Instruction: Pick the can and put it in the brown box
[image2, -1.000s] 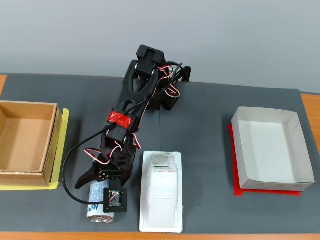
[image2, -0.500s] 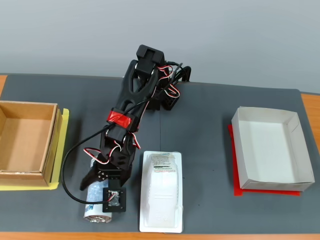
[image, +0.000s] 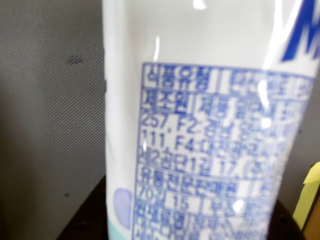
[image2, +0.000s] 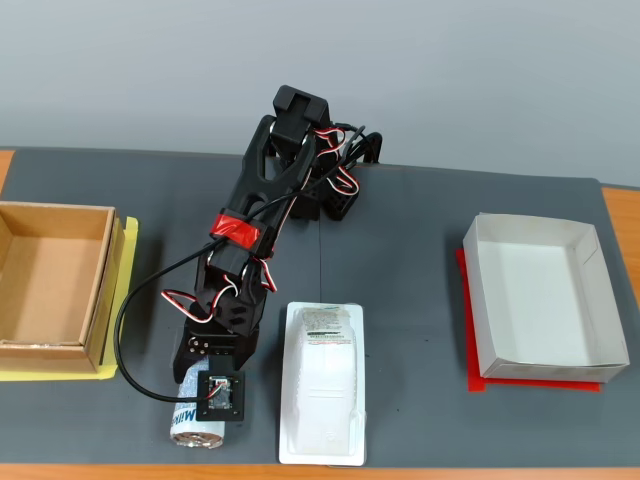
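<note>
The can lies on the grey mat near the front edge, white with blue print and a silver end facing the front. My gripper sits directly over it, jaws drawn in against its sides, so it looks shut on the can. Up close in the wrist view, the can fills most of the frame, with dark finger parts at the bottom edge. The brown box stands open at the far left on a yellow sheet, well apart from the gripper.
A white plastic blister tray lies just right of the can, close to the gripper. At the right, a white paper box rests on a red sheet. The arm's black cable loops out toward the brown box.
The splayed left jaw has swung in against the can. The can has tilted slightly.
</note>
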